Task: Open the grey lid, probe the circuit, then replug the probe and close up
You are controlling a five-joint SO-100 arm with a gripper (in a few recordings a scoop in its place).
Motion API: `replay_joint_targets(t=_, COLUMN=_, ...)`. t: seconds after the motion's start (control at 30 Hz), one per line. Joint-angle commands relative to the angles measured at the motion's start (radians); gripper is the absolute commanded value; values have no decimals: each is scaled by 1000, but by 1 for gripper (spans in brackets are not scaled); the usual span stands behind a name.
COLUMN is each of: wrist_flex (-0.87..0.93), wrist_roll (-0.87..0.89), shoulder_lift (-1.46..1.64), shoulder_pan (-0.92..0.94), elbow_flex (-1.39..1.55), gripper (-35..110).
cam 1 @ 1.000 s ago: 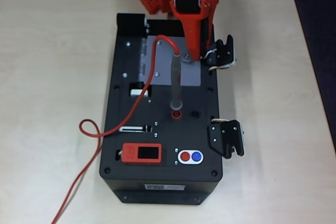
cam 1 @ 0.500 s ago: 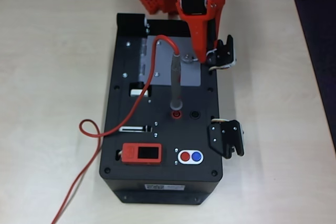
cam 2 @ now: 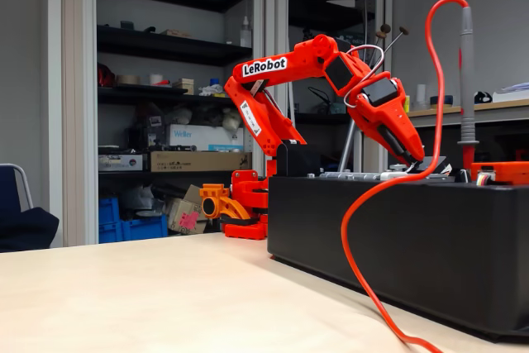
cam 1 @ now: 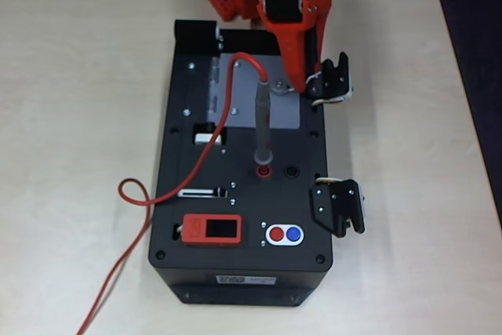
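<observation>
A black rectangular box stands on a pale wooden worktop, its long axis running away from the camera in the overhead view. On the far part of its top, the flat matte-grey metal lid lies down flat, level with the box top. The orange arm reaches from its base behind the box, and its pincer comes down onto the lid's right-hand area, where a small dark knob sits just at its tip. In the fixed view the pincer points steeply down to the top of the box. Whether its fingers are apart or pressed together on the knob cannot be told from either view.

The slim grey pen-shaped probe stands upright, its tip seated in a red round socket near the middle of the box top; a black round socket sits just beside that one, to the right in the overhead view. In the fixed view the probe rises vertically above the box. Its long thin red cable arches from the upper end over the lid's left part, runs down across the box top, leaves the box's left edge, makes a small loop on the worktop and trails off toward the near edge.

Nearer the camera on the box top are an orange display module with a dark screen and a small white oval plate holding one red and one blue button. Two black hinged clasps stick out from the box's right side.
</observation>
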Motion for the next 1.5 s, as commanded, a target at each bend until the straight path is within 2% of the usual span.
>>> replay_joint_targets(t=0.0, wrist_flex=12, wrist_roll=9, shoulder_lift=15, shoulder_pan=12, elbow_flex=15, gripper=0)
replay_joint_targets(t=0.3, wrist_flex=32, wrist_roll=28, shoulder_lift=17, shoulder_pan=21, elbow_flex=-17, gripper=0)
replay_joint_targets(t=0.8, wrist_flex=245, wrist_roll=5, shoulder_lift=-3, shoulder_pan=92, elbow_flex=-278, gripper=0)
replay_joint_targets(t=1.23, wrist_flex=434, wrist_roll=-58, shoulder_lift=-58, shoulder_pan=276, elbow_flex=-552, gripper=0)
replay_joint_targets(t=1.47, wrist_flex=472, wrist_roll=-140, shoulder_lift=-75, shoulder_pan=426, elbow_flex=-640, gripper=0)
